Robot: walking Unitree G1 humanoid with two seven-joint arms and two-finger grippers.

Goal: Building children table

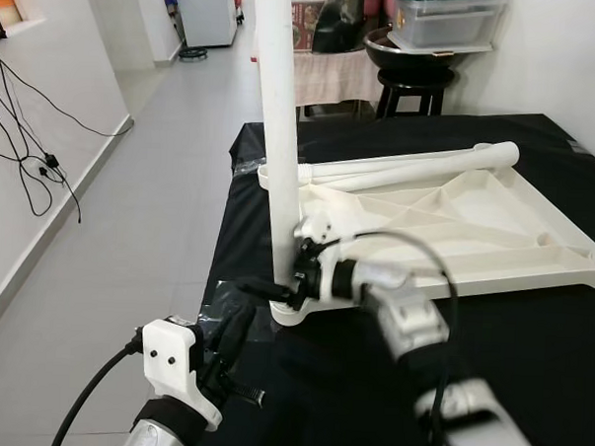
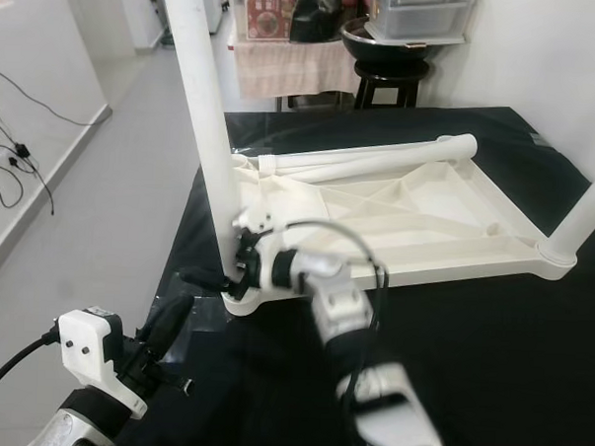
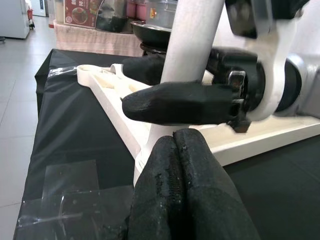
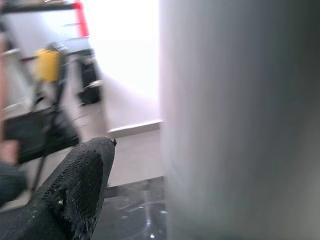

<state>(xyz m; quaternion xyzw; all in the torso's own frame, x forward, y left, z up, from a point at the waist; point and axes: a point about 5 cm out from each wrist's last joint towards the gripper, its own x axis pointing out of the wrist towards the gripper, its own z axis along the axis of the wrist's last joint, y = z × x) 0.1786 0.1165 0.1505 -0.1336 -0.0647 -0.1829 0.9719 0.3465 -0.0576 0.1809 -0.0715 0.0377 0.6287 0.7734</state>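
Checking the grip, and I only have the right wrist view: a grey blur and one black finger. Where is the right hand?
Observer: The right hand straddles the upright leg just above its socket, one finger on each side.
Operator: And the left hand?
Observer: The left hand, fingers shut and empty, hovers by that same corner of the tabletop.
Operator: Other legs?
Observer: A second leg stands at the right corner; a loose leg lies along the far edge.

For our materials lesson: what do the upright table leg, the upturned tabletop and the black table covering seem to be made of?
Upright table leg: probably moulded plastic, smooth matte off-white tube. Upturned tabletop: likely the same plastic, with moulded ribs across its underside. Black covering: seemingly thin plastic sheeting or cloth, wrinkled and slightly shiny; which one is unclear.
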